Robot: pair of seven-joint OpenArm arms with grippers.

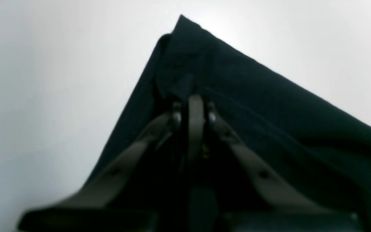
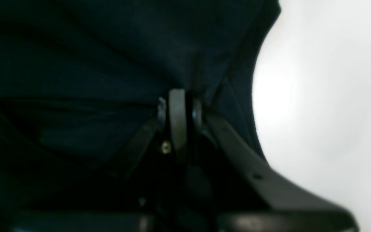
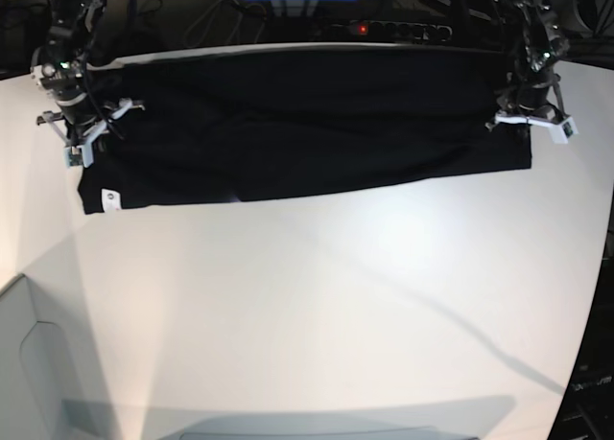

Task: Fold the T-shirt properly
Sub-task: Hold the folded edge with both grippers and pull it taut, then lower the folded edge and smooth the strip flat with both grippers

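Spanning the far side of the white table (image 3: 317,306), the T-shirt (image 3: 297,124) is held raised as a long black band, seemingly folded once along its length, print hidden. A small white tag (image 3: 109,198) shows at its near corner on the base view's left.

Base view, left end: the right gripper (image 3: 84,128) holds the cloth up just inside the edge. Its wrist view shows the fingers drawn together with dark fabric bunched at the tips, so I judge them pinched on the shirt (image 2: 108,64), though blur keeps the contact from being plain.

Middle: cloth mostly flat, with shallow wrinkles and one long crease.

Right end: the left gripper (image 3: 530,109) holds up the shirt's end edge. Its wrist view shows the tips (image 1: 194,103) closed on a small raised pucker of fabric (image 1: 269,106) near a corner, layers stacked beneath.

Handling judgement: light, limp, not fragile; it will sag and drag between any two holds. Layers may slide apart if only the top ply is caught. Best holds are the end corners, pinching all layers together, and lifting both ends evenly so the middle does not trail or bunch.
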